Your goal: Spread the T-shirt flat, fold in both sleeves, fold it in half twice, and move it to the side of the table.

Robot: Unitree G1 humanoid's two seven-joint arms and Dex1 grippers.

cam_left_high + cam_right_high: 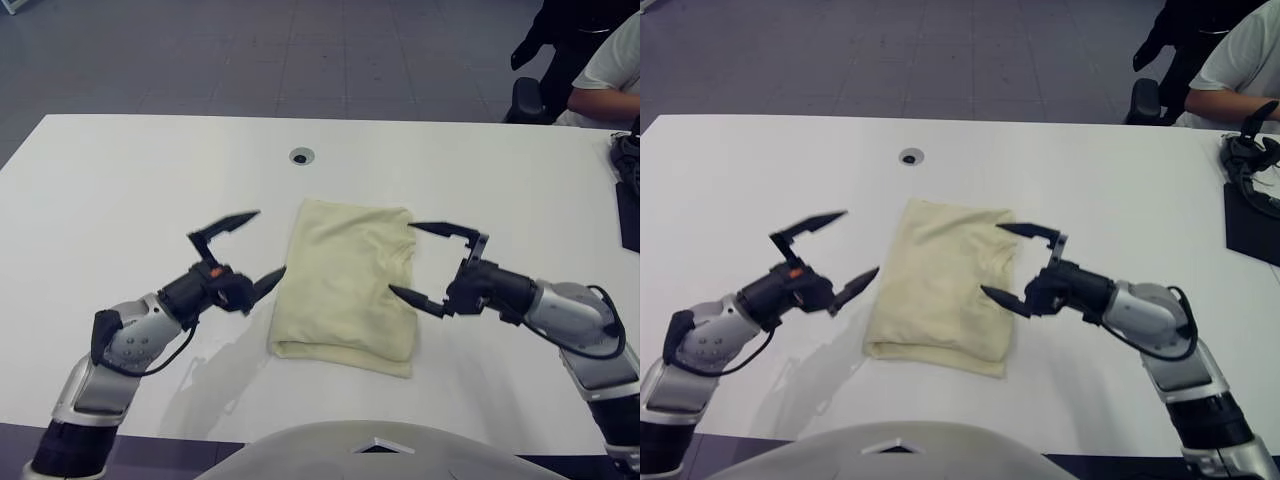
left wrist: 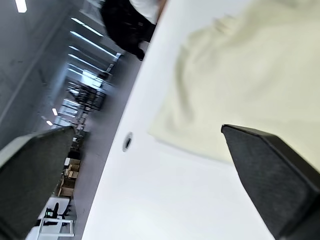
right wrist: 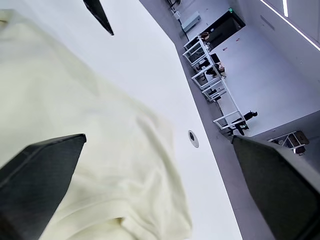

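Right now the T-shirt [image 1: 345,285] is lying folded into a pale yellow oblong near the middle of the white table [image 1: 120,180], its long sides running away from the robot. Its near edge is showing stacked layers, and the right side is puckering into a few creases.

The left gripper [image 1: 270,242] is hovering just beside the shirt's left edge with its two fingers spread wide and nothing between them. Its nearer fingertip is pointing at that edge and sitting just short of it; whether it is touching the cloth cannot be told. Its farther finger is reaching over bare table, apart from the shirt. In the left wrist view one dark finger [image 2: 270,175] is lying across the near part of the picture, with the shirt's edge beyond it.

The right gripper [image 1: 401,258] is hanging at the shirt's right edge, also spread wide and gripping nothing. Its nearer fingertip is reaching over the creased right part of the cloth, while the farther one is sitting by the shirt's far right corner. In the right wrist view the cloth is lying beneath and between the two fingers [image 3: 40,165].

Beyond the shirt, a small round grommet [image 1: 301,156] is sitting in the tabletop. Black cables [image 1: 1250,160] and a dark pad [image 1: 1252,225] are lying at the table's right edge, well apart from the shirt.
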